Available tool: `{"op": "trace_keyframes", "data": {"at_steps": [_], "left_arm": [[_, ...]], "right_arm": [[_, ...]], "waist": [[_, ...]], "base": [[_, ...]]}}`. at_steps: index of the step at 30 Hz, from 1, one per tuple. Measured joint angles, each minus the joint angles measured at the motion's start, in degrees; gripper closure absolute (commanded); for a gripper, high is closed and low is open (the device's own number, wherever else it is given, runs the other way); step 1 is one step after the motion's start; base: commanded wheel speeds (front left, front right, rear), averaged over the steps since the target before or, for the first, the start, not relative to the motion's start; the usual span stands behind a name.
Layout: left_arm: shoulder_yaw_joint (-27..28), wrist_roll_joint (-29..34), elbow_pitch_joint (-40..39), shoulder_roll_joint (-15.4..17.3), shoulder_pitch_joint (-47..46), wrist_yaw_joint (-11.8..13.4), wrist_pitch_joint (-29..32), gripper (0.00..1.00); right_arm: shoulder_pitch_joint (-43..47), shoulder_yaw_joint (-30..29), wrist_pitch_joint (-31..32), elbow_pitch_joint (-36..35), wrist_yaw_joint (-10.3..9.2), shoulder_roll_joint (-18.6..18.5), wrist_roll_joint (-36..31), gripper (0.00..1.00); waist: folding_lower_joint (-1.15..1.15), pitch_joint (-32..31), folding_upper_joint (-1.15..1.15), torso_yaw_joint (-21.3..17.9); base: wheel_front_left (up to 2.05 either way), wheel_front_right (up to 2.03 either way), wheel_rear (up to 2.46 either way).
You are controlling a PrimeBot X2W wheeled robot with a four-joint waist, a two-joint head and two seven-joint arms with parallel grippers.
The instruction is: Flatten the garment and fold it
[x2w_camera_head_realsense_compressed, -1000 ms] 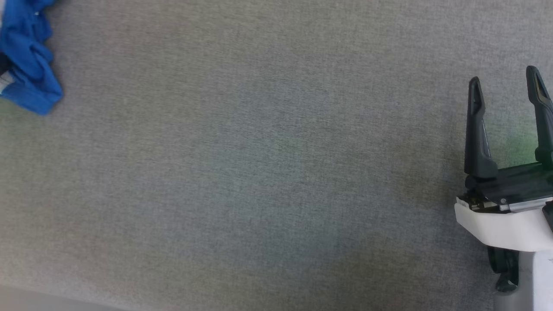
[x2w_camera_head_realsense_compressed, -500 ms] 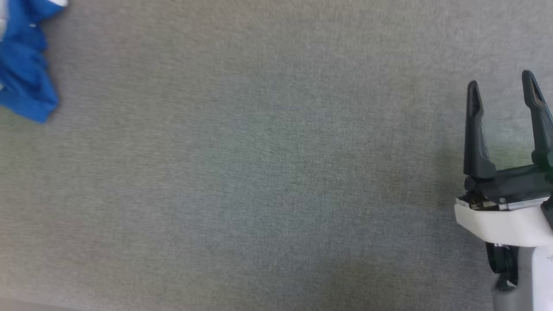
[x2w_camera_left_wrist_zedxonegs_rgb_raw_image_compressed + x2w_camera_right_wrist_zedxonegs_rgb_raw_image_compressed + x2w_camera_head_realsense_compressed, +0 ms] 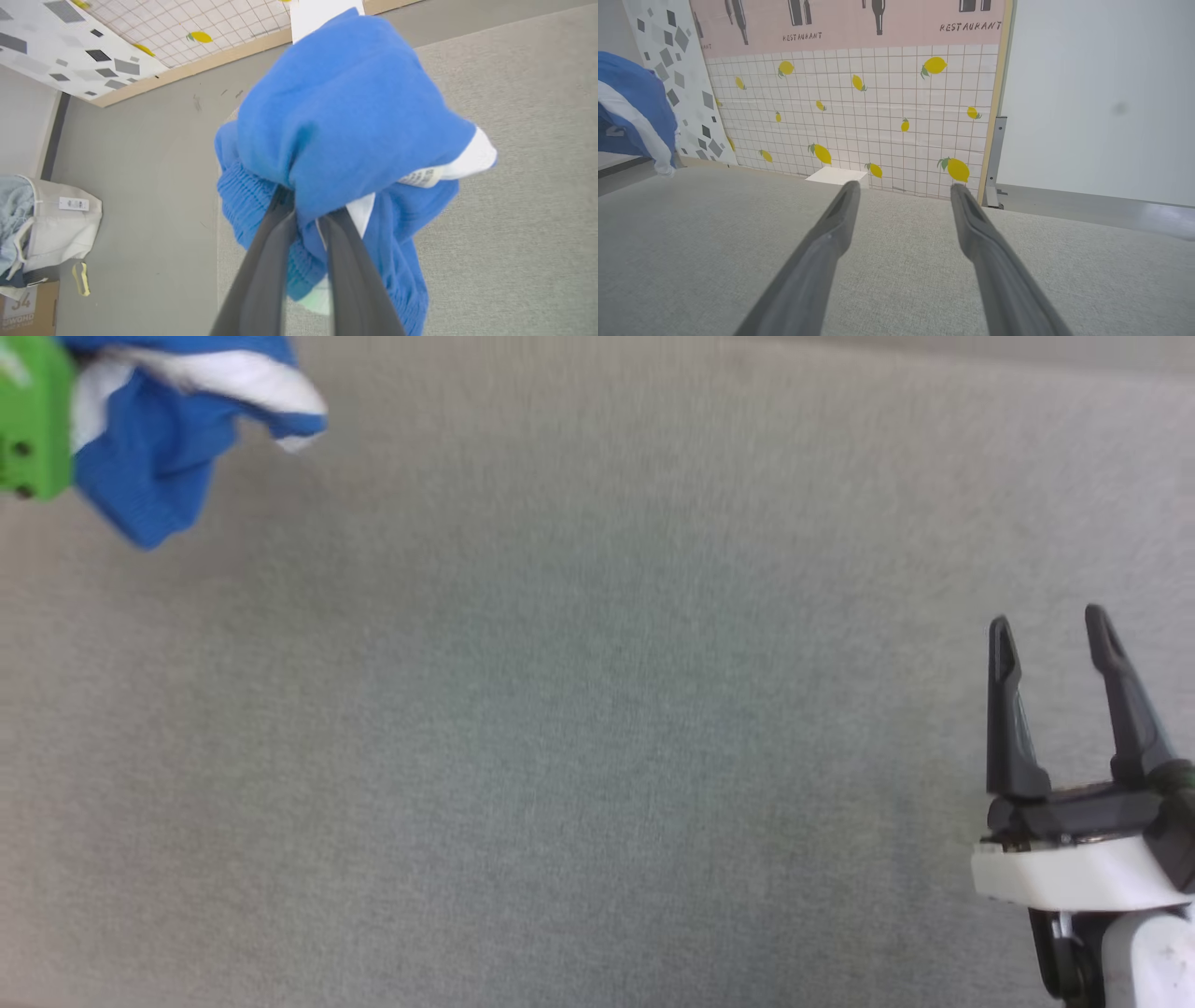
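The garment (image 3: 345,107) is a bright blue bunch with white trim and a small white label, hanging crumpled above the grey table (image 3: 597,709). My left gripper (image 3: 310,210) is shut on it, both dark fingers pinching a fold near the ribbed waistband. In the head view the garment (image 3: 159,467) shows at the top left beside a green block (image 3: 33,429). It also appears at the left edge of the right wrist view (image 3: 630,112). My right gripper (image 3: 1047,621) stands open at the lower right, away from the cloth, with nothing between its fingers (image 3: 904,187).
Beyond the table's far edge stands a tiled wall with lemon prints (image 3: 878,107), and a white sheet (image 3: 836,176) lies at its foot. On the floor to the left sit a pale laundry bag (image 3: 51,224) and a cardboard box (image 3: 23,312).
The head camera has shifted. The left gripper has shut on the garment, and the bunch now hangs higher with its white stripe showing. The right gripper stays open.
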Motion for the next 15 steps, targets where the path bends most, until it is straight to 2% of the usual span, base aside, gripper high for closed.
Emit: {"op": "trace_keyframes", "data": {"at_steps": [9, 15], "left_arm": [[-8.3, -0.1, -9.7, -4.5, -5.5, 0.0, 0.0, 1.0], [-14.5, -1.4, -11.8, -10.4, -6.9, 0.0, -2.2, 1.0]], "right_arm": [[1.6, 0.8, 0.0, 0.7, 0.0, 0.0, 2.0, 0.0], [1.9, 1.1, 0.0, 0.9, 0.0, 0.0, 2.7, 0.0]], "waist": [[0.0, -8.7, 0.0, -2.9], [0.0, -10.8, 0.0, -7.8]], "base": [[0.0, 0.0, 0.0], [0.0, 0.0, 0.0]]}}
